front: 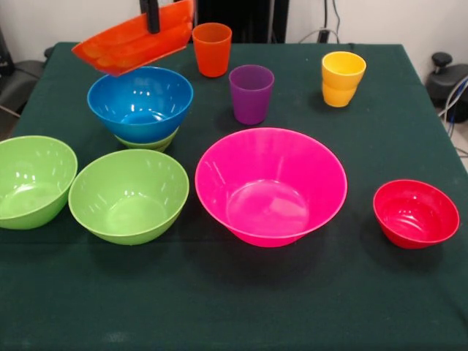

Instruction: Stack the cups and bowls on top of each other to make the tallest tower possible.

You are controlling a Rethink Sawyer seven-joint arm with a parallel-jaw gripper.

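The tool (153, 18) pinches the rim of the orange bowl (135, 44), which hangs steeply tilted just above and behind the blue bowl (140, 102). The blue bowl sits nested on a lime green bowl (148, 141), only a sliver of which shows, so the tower is two pieces high. Two more green bowls (33, 179) (129, 194), the pink bowl (270, 184) and the small red bowl (415, 213) stand apart on the table (241, 307), with the orange cup (212, 48), purple cup (251, 93) and yellow cup (342, 78) behind. The likely trouble: with only a rim grip, the tilted bowl could slip or land edge-first, skid off, or knock the blue bowl askew.
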